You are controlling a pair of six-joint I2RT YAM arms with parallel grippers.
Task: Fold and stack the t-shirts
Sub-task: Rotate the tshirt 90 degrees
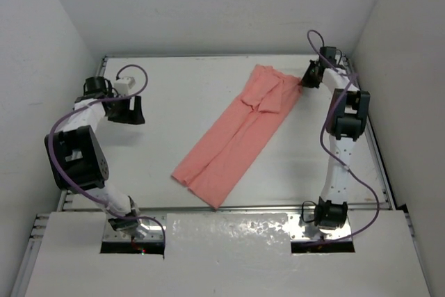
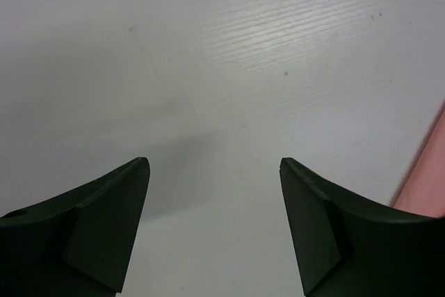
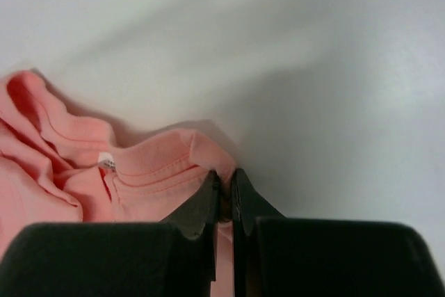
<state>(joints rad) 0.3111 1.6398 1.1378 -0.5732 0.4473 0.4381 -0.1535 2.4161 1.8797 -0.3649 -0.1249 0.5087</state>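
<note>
The t-shirt (image 1: 240, 133) is lying on the table (image 1: 174, 88) as a long narrow strip, folded lengthwise. It is running on a slant from near the middle of the near edge up toward the far right corner. The right gripper (image 1: 304, 80) is sitting at the far right end of the strip, touching the cloth at its outer edge. Its jaws are pressing together on a thin fold of the salmon fabric beside the neckline. The left gripper (image 1: 134, 110) is hanging over bare table on the far left, well apart from the t-shirt, with its jaws standing wide and holding nothing.

The top view is giving the whole layout: the full length of the strip, the doubled-over sleeve area near its far end, and both arms. It is not showing whether the right jaws are meeting. The right wrist view is settling that: the two dark fingers (image 3: 201, 203) are meeting tip to tip with pink cloth caught between them. It is also showing the collar (image 3: 149, 165) bunched up and a small white label (image 3: 106, 163) inside it, neither readable from above. The left wrist view is showing that gripper's jaws spread far apart above the white tabletop, and only a sliver of the t-shirt is peeking in at the right edge of that picture
</note>
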